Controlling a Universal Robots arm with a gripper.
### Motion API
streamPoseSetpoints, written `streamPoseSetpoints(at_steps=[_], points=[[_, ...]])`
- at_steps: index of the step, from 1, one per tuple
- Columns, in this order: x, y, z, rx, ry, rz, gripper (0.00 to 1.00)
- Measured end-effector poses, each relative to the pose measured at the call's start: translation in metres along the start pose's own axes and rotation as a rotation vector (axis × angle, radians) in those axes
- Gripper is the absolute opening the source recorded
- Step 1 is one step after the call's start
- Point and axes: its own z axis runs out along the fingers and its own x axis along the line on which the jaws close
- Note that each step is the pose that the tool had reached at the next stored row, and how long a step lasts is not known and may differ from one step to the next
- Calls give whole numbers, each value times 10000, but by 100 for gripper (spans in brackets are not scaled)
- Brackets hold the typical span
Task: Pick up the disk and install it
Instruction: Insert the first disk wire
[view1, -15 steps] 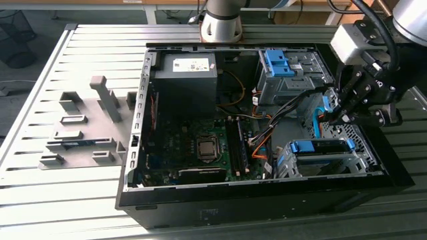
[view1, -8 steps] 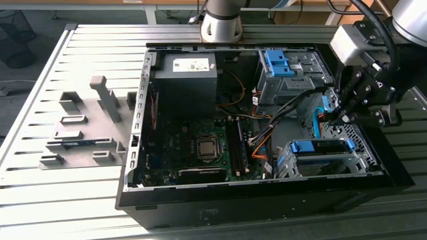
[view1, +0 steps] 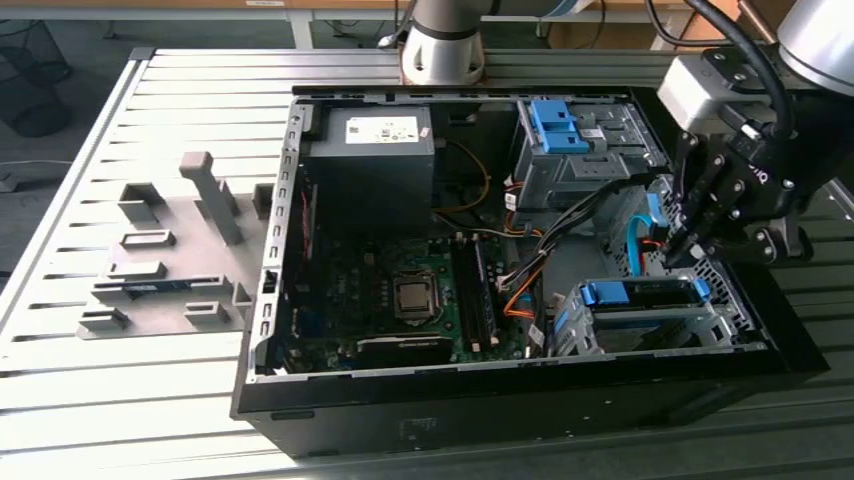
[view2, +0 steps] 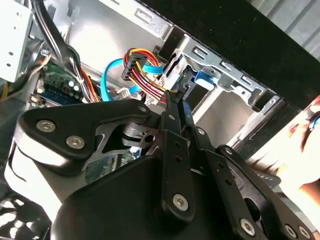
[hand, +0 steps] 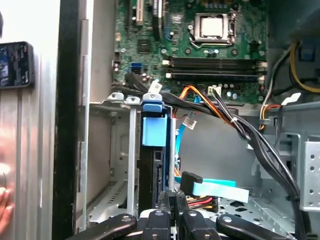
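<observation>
The disk (view1: 641, 293) lies slotted in the metal drive cage (view1: 574, 320) at the near right corner of the open computer case, its blue frame facing up. In the first wrist view the blue frame (hand: 153, 127) stands in the cage with the drive's dark edge below it. My gripper (view1: 681, 250) hangs just above the cage's far end, nearly shut with a cable between its fingers. In the first wrist view the gripper (hand: 172, 200) is close beside the disk's edge. In the second wrist view the gripper (view2: 177, 100) points toward a blue tab (view2: 205, 76) on the cage.
Bundled cables (view1: 534, 270) cross between the cage and the motherboard (view1: 400, 290). A dark power supply (view1: 371, 150) and a second cage with a blue clip (view1: 554, 125) fill the case's back. A grey fixture (view1: 174, 250) stands at the exterior view's left. A person's hand (view2: 305, 130) is beside the case.
</observation>
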Motion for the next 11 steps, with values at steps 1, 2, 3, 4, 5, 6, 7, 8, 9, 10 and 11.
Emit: streamPoseSetpoints(at_steps=[1,2,3,4,5,6,7,8,9,10,11], points=[[0,1,8,-4,-11,113,16],[0,7,12,-7,-25,192,16],[3,13,14,-9,-53,206,16],[13,13,19,-10,-87,205,16],[25,13,25,-11,-108,203,16],[36,13,32,-11,-121,201,16],[49,13,39,-11,-126,199,16],[65,13,48,-11,-129,197,16],[80,12,56,-11,-130,195,16],[94,12,62,-11,-129,195,16],[100,12,66,-12,-131,195,16]])
